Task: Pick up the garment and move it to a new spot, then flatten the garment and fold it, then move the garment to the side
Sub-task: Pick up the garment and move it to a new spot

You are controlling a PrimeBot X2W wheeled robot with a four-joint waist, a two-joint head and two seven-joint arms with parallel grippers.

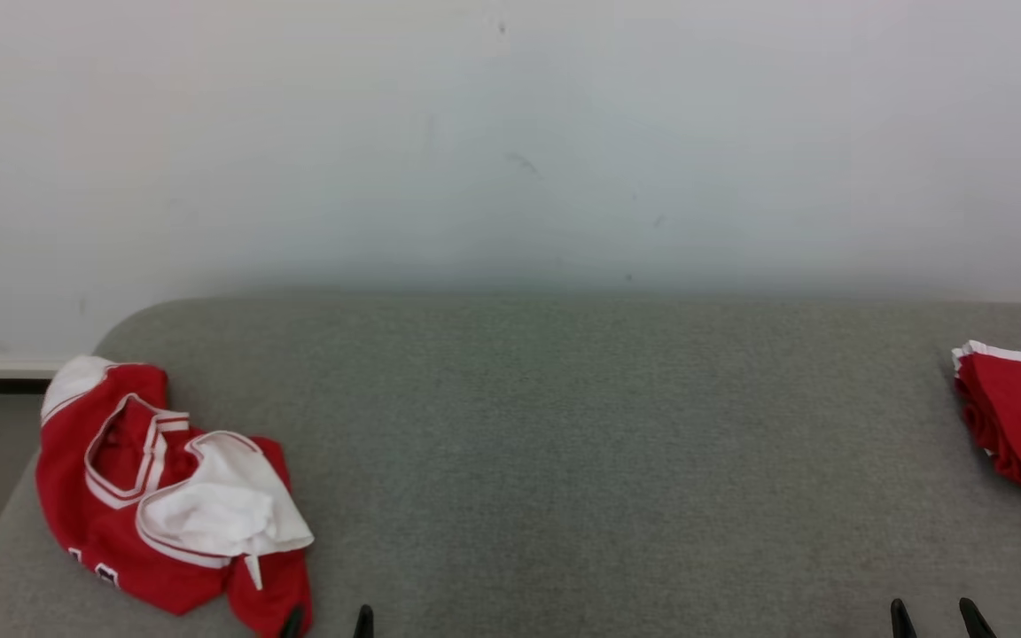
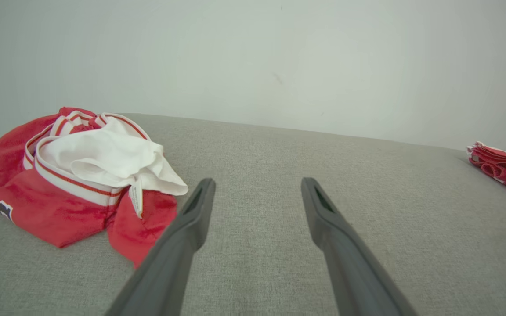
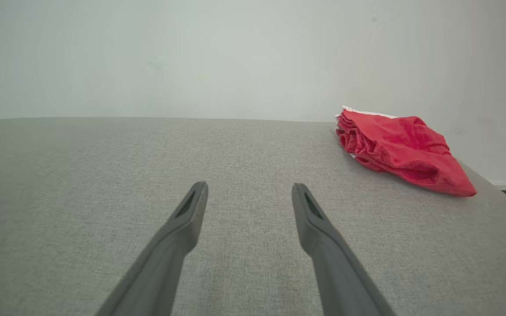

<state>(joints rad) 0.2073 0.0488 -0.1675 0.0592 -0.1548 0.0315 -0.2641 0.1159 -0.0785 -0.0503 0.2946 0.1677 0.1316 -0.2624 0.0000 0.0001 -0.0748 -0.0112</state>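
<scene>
My left pincer [image 1: 327, 622] and right pincer [image 1: 934, 617] gape wide, empty, over the grey counter [image 1: 564, 443]. The crumpled red-and-white garment [image 1: 112, 518] lies at its left end, just beside my left pincer.

Soft, even light fills all three views, with no glare or hard highlights. In the head view the wall [image 1: 510, 133] is bright, with a faint greenish cast at centre that turns pinkish toward the left and right edges. The grey padded surface [image 1: 564, 443] looks slightly grainy and soft. The garment [image 1: 165, 496] casts only a thin, diffuse shadow along its lower edge. In both wrist views, wide-angle distortion bows and tilts the far edge of the surface.
</scene>
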